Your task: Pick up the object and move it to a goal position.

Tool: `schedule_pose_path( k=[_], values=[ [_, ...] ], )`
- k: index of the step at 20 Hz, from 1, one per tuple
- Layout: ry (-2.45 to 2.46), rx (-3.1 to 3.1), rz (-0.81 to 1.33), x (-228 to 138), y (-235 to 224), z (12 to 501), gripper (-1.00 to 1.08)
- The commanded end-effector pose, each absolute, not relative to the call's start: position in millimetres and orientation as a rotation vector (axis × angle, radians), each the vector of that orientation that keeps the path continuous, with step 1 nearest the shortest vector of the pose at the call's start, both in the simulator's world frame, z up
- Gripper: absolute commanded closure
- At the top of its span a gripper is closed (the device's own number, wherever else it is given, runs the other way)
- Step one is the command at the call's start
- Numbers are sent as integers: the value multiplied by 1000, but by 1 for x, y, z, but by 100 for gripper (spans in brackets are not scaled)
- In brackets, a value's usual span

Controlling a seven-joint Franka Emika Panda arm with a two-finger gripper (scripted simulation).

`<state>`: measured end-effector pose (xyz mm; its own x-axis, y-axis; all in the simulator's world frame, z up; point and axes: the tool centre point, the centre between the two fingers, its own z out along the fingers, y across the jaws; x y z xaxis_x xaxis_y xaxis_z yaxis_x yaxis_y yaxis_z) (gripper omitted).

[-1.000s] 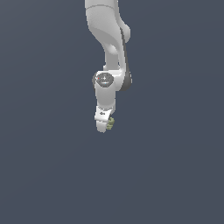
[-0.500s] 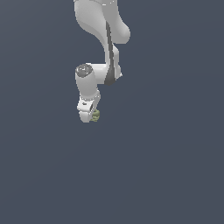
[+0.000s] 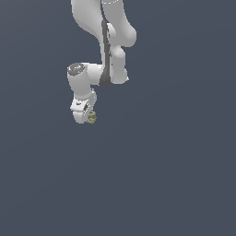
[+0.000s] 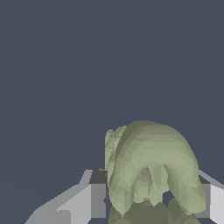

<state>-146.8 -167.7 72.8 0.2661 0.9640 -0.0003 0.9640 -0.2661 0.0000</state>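
Now the white end effector [image 3: 85, 116], clenched on the small olive-green, lumpy, ridged object [image 3: 91, 117], has swung toward the exterior view's left and risen since a second ago, which suggests the carry toward the unseen goal is underway.

I am looking at a bare simulated space, not a real room: a flat, even slate-grey backdrop [image 3: 184, 175] is filling both views, and the white Panda arm [image 3: 103, 41] is showing smooth, faceted, computer-drawn surfaces with no furniture or walls to place it.
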Motion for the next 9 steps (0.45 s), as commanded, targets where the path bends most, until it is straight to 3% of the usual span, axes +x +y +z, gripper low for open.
schedule_pose_path(
  k=[1,9],
  values=[
    [1905,2498,0,-150,-174,73,108],
    [1906,2497,0,-148,-172,73,108]
  ],
)
